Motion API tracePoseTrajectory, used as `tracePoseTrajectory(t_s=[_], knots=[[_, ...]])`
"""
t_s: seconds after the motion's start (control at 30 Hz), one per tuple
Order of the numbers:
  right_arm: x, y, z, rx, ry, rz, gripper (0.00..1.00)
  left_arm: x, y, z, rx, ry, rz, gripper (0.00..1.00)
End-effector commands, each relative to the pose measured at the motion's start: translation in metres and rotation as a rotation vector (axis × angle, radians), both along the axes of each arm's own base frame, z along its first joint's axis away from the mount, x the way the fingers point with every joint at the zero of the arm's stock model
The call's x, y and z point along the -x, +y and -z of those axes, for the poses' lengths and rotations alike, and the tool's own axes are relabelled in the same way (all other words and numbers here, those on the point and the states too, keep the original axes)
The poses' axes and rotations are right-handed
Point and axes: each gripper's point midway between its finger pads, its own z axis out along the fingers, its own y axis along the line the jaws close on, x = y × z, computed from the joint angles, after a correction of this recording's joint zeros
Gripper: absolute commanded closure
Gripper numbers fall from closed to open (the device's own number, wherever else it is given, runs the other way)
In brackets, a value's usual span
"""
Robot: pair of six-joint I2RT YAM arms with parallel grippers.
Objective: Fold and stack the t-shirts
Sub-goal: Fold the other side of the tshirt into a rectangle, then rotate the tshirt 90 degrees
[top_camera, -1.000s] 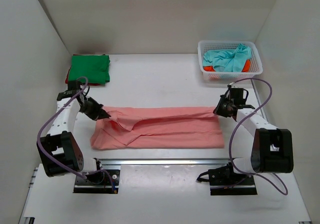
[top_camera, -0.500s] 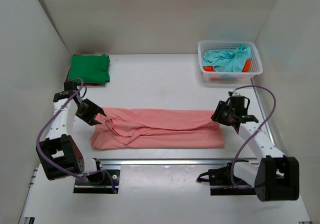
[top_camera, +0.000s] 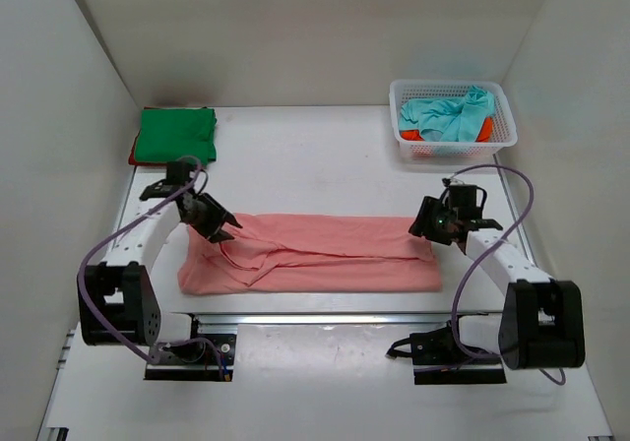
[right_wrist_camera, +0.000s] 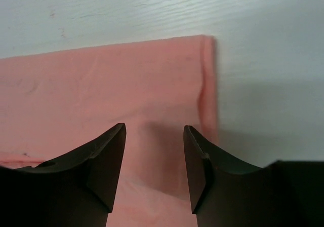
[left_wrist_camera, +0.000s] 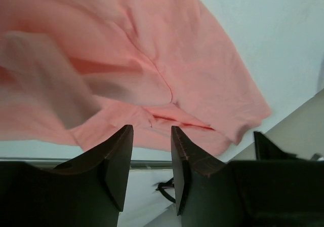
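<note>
A salmon pink t-shirt (top_camera: 315, 254) lies in a long folded band across the table's near middle. It fills the left wrist view (left_wrist_camera: 152, 70) and the right wrist view (right_wrist_camera: 101, 90). My left gripper (top_camera: 222, 226) hovers at the band's far left corner, open, with nothing between its fingers (left_wrist_camera: 116, 151). Over the band's far right corner my right gripper (top_camera: 425, 224) stands open and empty, fingers (right_wrist_camera: 200, 156) above the cloth. A folded green t-shirt (top_camera: 175, 134) rests on a red t-shirt (top_camera: 135, 152) at the back left. Teal t-shirt (top_camera: 448, 114) and orange-red t-shirt (top_camera: 486, 126) lie in the basket.
A white mesh basket (top_camera: 502, 96) stands at the back right. White walls close in the table on three sides. A metal rail (top_camera: 325, 317) runs along the near edge between the arm bases.
Both grippers have let go of the pink shirt's far edge and opened. The lifted edge has dropped flat. The left gripper moved right; the right gripper stayed near its corner.
</note>
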Motion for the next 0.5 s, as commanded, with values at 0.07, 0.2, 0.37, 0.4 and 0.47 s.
tracePoseTrajectory(t_s=[0.07, 0.2, 0.37, 0.4, 0.47], knots=[[-0.04, 0.038, -0.019, -0.015, -0.1, -0.192, 0.53, -0.009, -0.04, 0.033, -0.057, 0.024, 0.099, 0.53], [-0.041, 0.045, 0.0, 0.01, -0.016, -0.228, 0.56, -0.006, -0.043, 0.071, -0.153, 0.127, 0.151, 0.51], [-0.013, 0.043, 0.034, -0.004, 0.19, -0.214, 0.56, -0.055, -0.05, 0.097, -0.267, 0.176, 0.238, 0.56], [0.001, 0.042, 0.043, -0.001, 0.265, -0.209, 0.57, -0.079, -0.058, 0.084, -0.273, 0.121, 0.27, 0.57], [0.021, 0.046, 0.05, -0.001, 0.35, -0.196, 0.58, -0.104, -0.067, 0.1, -0.3, 0.157, 0.316, 0.6]])
